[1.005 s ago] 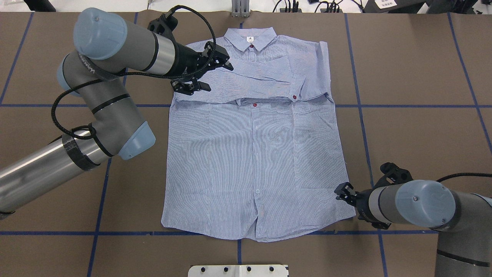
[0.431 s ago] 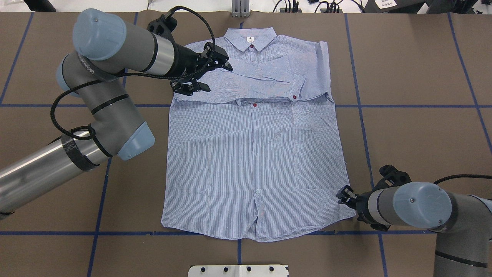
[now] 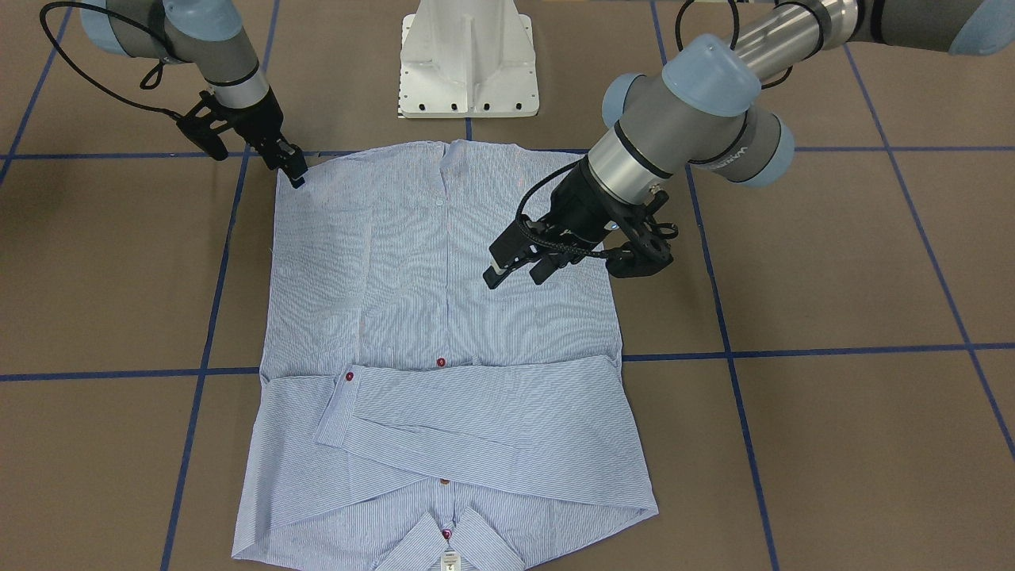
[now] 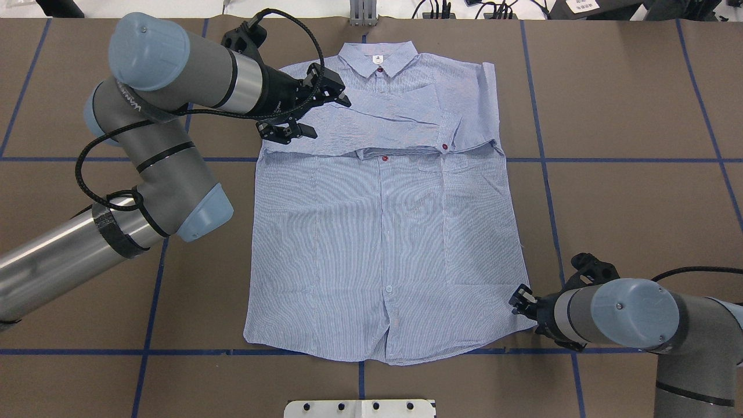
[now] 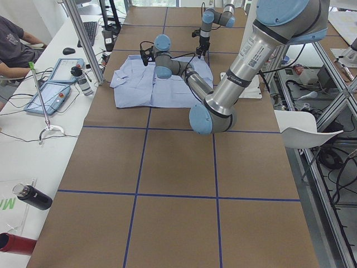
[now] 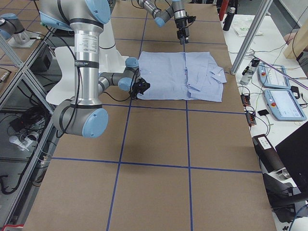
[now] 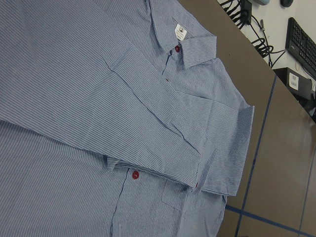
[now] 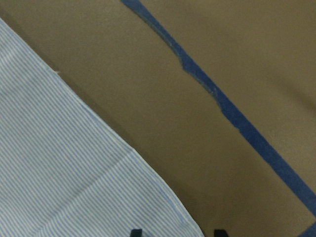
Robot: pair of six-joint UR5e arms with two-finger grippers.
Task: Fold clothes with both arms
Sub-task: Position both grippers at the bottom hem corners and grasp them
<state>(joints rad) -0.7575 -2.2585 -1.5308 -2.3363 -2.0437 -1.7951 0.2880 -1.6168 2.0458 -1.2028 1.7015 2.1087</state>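
Front view: shirt (image 3: 444, 309) flat on table (image 3: 833, 262), collar at six o'clock; right gripper (image 3: 296, 174) at its eleven-o'clock hem corner. Overhead: left gripper (image 4: 329, 117), spread wide, hangs over the ten-o'clock shoulder. Right wrist: fingertips (image 8: 134, 232) apart, straddling that corner.

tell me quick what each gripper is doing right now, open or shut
Left gripper: open, jaws apart above the shirt, holding nothing.
Right gripper: open, jaws apart at the shirt's hem corner, nothing gripped.

Blue tape lines (image 4: 633, 159) cross the brown table (image 4: 638, 87).
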